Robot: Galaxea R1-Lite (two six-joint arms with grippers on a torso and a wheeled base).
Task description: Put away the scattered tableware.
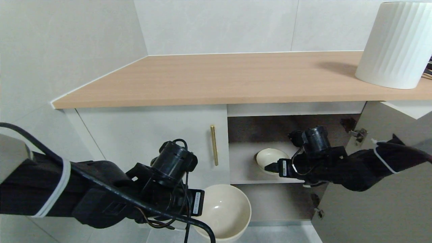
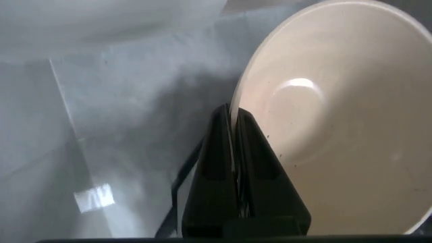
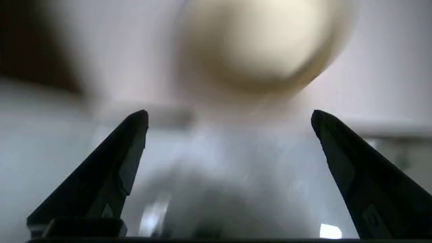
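Wood-grain tabletop (image 1: 216, 77) runs well above both sets of jaws. A white ribbed cylinder (image 1: 395, 44) stands on it, far up and off to the right of the right jaws. Under the tabletop we see a pale cabinet (image 1: 152, 135). Its closed door, with a slim gold handle (image 1: 213, 145), sits between the two sets of jaws. Its other door (image 1: 371, 202) is swung open on the outer side of the right arm (image 1: 364, 165).

The left jaws are clamped on the rim of a large cream bowl (image 1: 226, 212) (image 2: 337, 121), one finger inside the wall and one outside. The bowl hangs from them low in front of the cabinet, its hollow facing up.

The right jaws reach into the open compartment and stand wide apart, holding nothing. A small cream bowl (image 1: 270, 160) (image 3: 270, 40) rests on the cabinet shelf (image 1: 243, 165) just ahead of them. It looks blurred from the right wrist, and we cannot tell whether a fingertip touches it.
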